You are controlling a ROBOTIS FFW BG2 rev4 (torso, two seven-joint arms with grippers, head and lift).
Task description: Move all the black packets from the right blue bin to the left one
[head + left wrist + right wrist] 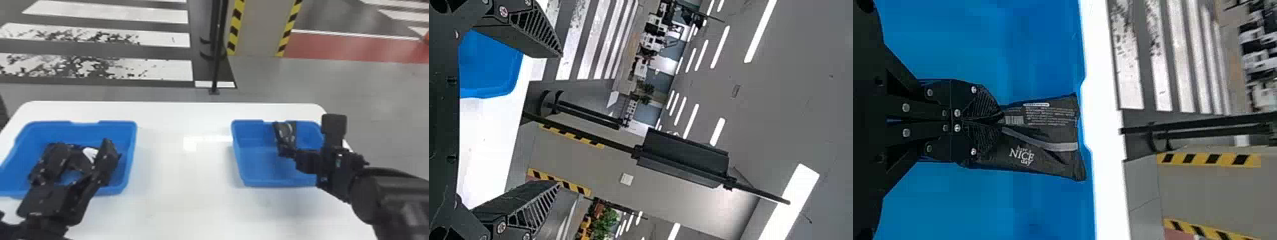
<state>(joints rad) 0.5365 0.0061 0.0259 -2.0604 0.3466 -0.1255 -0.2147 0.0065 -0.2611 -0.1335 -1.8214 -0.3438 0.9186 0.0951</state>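
1. The right gripper has its fingers pinched together on one end of a black packet, gripping it.
2. Just beyond those fingertips, the packet spreads out wider and lies away from the robot, pale print and a grey band showing on its face. Its free end is by the far rim of the right bin.
3. All round those fingers lies the blue of the right bin; they're down at its opening, with the arm coming in from the right side.
4. Over on the other side, the left gripper has its fingers spread wide, nothing caught between them. They reach over the near side of the left bin.
5. Around and behind the left fingers, more black packets sit bunched in that bin, something white among them. They overlap so much, against the black gripper, that I can't tell how many there are.
6. Between the two sets of fingers runs a broad stretch of white counter, carrying both bins.
7. Well past the fingers, beyond the counter's far edge, stand a slim black pole and a pillar with yellow-and-black edging. White stripes mark the floor to the pole's left.
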